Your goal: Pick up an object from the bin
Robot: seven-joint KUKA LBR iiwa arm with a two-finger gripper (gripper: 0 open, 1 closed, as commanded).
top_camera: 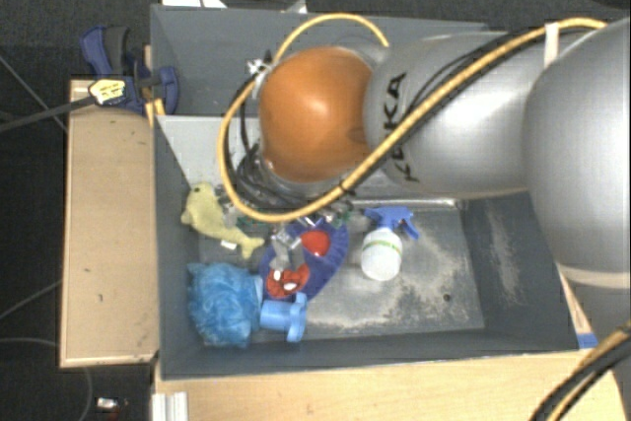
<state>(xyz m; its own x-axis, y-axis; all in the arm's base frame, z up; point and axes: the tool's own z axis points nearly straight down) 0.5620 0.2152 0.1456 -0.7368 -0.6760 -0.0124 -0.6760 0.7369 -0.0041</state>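
Observation:
My gripper [287, 244] reaches down from under the arm's wrist into the left half of the bin. It is low over a small red and blue figure [286, 282] and a red piece [315, 243], which lie on a dark blue cloth-like thing [332, 261]. A yellow soft toy [208, 211] lies just to its left. To its right is a white bottle with a blue spray top [381, 251]. I see nothing held in the gripper.
A light blue puffy sponge [222, 303] and a blue plastic part [285, 316] lie along the bin's front left. The arm and its orange cover hide the back and middle of the bin. Bare floor shows at the front right.

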